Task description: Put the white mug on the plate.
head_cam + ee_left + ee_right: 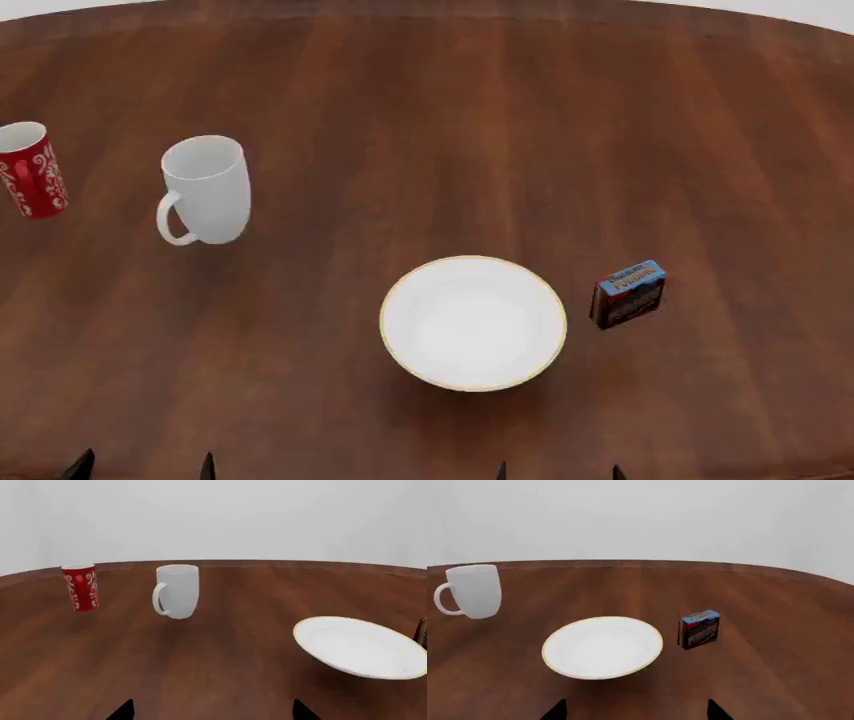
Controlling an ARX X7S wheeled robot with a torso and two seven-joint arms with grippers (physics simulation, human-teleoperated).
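white mug (pixel 206 190) upright between red mug (pixel 30 168) and plate (pixel 473 322), small box (pixel 627 294) beside plate, both tools' opening cannot be told

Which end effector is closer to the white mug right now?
Left. The left end effector sits at the near table edge, roughly below the white mug; the right end effector is in front of the plate, farther off.
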